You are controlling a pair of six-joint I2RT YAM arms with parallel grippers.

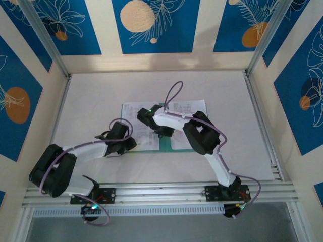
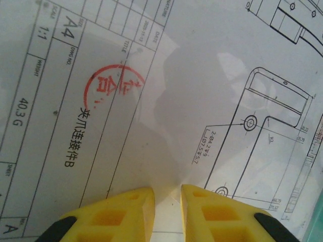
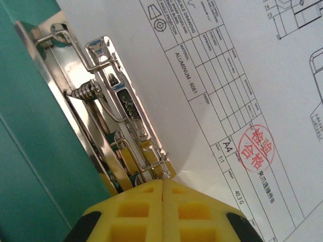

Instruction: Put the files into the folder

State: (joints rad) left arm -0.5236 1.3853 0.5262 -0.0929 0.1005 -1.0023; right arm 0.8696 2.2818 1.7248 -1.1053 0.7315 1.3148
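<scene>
Teal-green card, the folder (image 1: 165, 144), lies open and flat at mid-counter (image 1: 96, 96). Its green shows as a strip between, and along the near edge of, the printed white files (image 1: 189, 107) spread over it. Both arms reach in over the folder, the left from the near left and the right from the near right.

Right wrist view: the right pincer (image 3: 164, 184) has its yellow fingers closed together, pads meeting with no gap, at the foot of the chrome spring clip (image 3: 116, 106) fixed to the folder's inner face. Whether the fingers pinch any part of the clip cannot be told. One of the files, with a title block and a round red stamp (image 3: 257, 147), lies just beside the clip.

Left wrist view: the left pincer (image 2: 168, 195) stands narrowly open, a slim gap between its fingers. Its tips are down close over another stamped drawing sheet. Contact with the paper cannot be confirmed.
</scene>
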